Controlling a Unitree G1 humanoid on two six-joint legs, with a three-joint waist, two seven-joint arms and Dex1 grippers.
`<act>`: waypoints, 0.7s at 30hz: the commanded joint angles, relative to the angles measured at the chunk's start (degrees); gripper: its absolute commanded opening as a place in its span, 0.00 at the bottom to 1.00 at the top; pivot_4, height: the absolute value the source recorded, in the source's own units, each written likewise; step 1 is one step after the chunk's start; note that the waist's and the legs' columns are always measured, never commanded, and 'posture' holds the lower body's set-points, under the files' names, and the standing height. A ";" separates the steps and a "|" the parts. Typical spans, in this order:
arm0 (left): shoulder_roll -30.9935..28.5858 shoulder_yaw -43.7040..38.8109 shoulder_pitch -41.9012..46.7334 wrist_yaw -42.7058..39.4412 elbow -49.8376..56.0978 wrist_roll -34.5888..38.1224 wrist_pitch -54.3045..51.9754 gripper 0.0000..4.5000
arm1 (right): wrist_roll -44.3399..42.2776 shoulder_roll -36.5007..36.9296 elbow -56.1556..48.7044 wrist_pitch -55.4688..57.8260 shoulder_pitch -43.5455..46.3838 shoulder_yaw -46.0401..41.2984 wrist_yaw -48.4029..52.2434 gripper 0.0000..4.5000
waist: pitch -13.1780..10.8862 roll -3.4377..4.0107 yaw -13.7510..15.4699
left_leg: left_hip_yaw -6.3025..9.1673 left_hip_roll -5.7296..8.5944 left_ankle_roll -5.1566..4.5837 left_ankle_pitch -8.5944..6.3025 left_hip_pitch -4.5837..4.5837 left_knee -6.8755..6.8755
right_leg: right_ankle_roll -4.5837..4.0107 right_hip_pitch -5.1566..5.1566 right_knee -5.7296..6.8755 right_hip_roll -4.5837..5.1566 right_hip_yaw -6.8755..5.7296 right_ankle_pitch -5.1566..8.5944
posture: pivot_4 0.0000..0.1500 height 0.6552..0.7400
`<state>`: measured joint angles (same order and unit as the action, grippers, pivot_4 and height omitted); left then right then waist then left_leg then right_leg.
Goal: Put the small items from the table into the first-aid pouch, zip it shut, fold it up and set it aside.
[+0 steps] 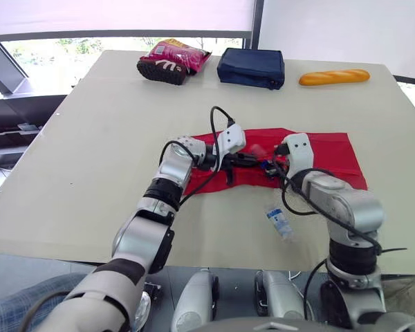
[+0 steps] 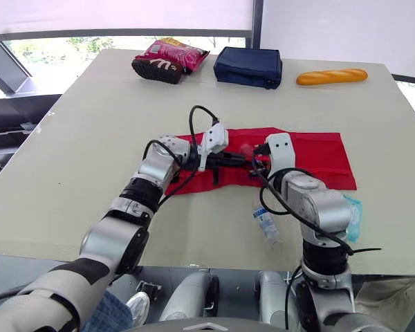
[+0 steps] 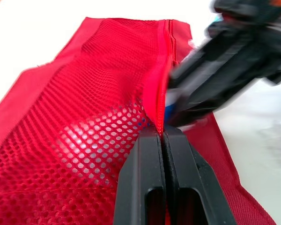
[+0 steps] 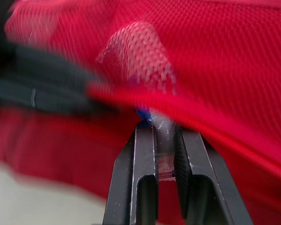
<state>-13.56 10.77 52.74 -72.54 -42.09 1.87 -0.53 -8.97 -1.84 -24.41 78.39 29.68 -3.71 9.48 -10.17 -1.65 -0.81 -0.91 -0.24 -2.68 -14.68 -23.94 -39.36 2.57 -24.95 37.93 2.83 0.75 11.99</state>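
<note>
**Operator:** Entry, please. Where's the pouch, and what are the claws doing?

**Observer:** The red pouch lies opened flat on the table, centre of the head view, just right of middle. Your left gripper is clenched on the raised edge of the pouch's mesh pocket, holding that lip up. Your right gripper is clamped on a small clear item with a touch of blue, its tip right at the pocket mouth. Whether the item is past the lip, I cannot tell.

**Operator:** Which step is that?

**Observer:** Loading, by my reading. Zipping and folding are not yet begun. A small bottle lies on bare table below the pouch, towards the lower right. A teal packet sits by your right elbow, lower right of the frame.

**Operator:** Next move?

**Observer:** Push the clear item fully under the mesh before you let go of it, and keep the left pinch on so the mouth stays open. Then send the right arm back for the bottle. The two claws are nearly touching, so withdraw straight out.

**Operator:** And the top of the frame?

**Observer:** A snack bag, a navy case and a bread loaf, well apart from the pouch. Probably not your concern.
</note>
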 commanded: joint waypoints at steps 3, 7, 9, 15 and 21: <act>1.14 0.55 0.17 0.24 2.81 1.06 -0.31 0.00 | -1.67 -5.42 1.59 -0.90 4.76 -2.58 -2.84 0.00 | 0.01 0.02 -0.08 | 0.00 0.00 0.00 0.00 0.00 0.00 | 0.00 0.00 0.00 0.00 0.00 0.00 | 1.00 0.72; 1.66 0.50 0.60 1.02 1.76 0.87 0.08 0.00 | -3.29 -7.54 2.53 -0.29 6.15 -2.73 -2.39 0.00 | 0.01 0.02 -0.11 | 0.00 0.00 0.00 0.00 0.01 0.03 | 0.00 0.00 0.00 -0.01 -0.01 0.00 | 1.00 0.72; 1.59 0.46 0.78 1.22 1.44 0.78 0.26 0.00 | -3.41 -6.66 2.47 -0.31 5.97 -1.97 -1.77 0.22 | 0.01 0.02 -0.11 | 0.00 0.00 0.00 0.00 0.01 0.03 | 0.00 0.00 0.00 -0.01 0.00 0.00 | 1.00 0.72; 0.42 -0.09 1.52 1.71 -0.31 0.43 0.85 0.00 | -4.35 0.28 -0.36 0.78 3.11 1.18 1.47 0.66 | 0.00 0.02 -0.14 | 0.00 0.01 0.00 0.00 0.01 0.03 | 0.00 0.00 -0.02 0.00 0.00 0.00 | 1.00 0.72; -0.96 -0.25 2.44 1.97 -3.10 -0.17 2.28 0.00 | -7.48 9.33 -3.99 0.51 0.84 5.03 7.59 0.66 | 0.00 0.02 -0.27 | 0.00 -0.01 0.00 0.00 0.02 0.05 | 0.00 -0.01 -0.01 -0.02 -0.01 0.01 | 1.00 0.72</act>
<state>-14.51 10.79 53.49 -70.89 -45.74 1.34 0.45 -14.08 7.07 -24.86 79.72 30.03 -0.35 14.63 -10.17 -1.62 -1.08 -0.92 -0.25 -2.69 -14.68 -23.93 -39.31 2.57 -24.96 37.91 2.80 0.75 12.00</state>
